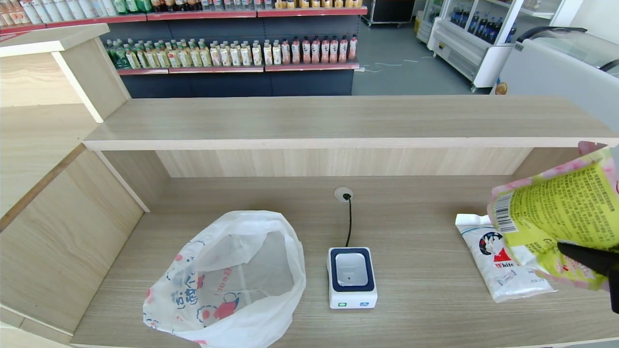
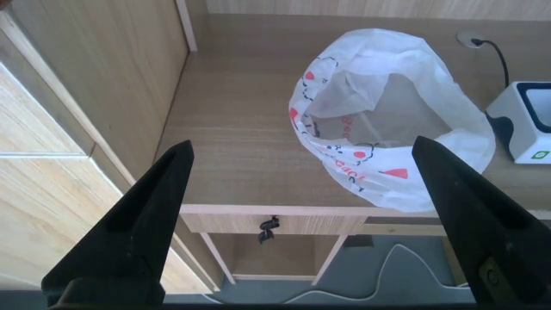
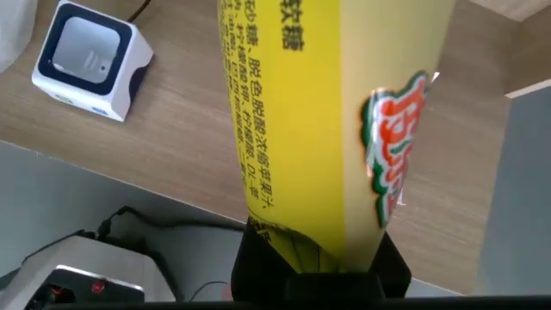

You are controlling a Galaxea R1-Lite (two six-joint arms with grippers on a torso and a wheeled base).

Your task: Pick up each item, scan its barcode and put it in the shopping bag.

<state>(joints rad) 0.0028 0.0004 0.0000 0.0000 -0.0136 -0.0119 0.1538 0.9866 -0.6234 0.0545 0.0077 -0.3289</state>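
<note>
Rightward of the scanner (image 1: 352, 276), right gripper (image 3: 314, 254) clasps a tilted yellow pouch (image 1: 556, 208), barcode end scanner-facing; left gripper (image 2: 301, 146) gapes; wooden worktop (image 1: 425, 290).

Looked down from the head over the counter (image 1: 425, 299). Looked down from left wrist, closely onto the packet (image 3: 293, 129) from right. Shared the scanner (image 1: 352, 276) across all.

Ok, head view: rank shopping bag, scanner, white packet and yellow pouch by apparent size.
1. shopping bag
2. yellow pouch, unsure: held nearer the camera, cropped at the edge
3. white packet
4. scanner
</note>
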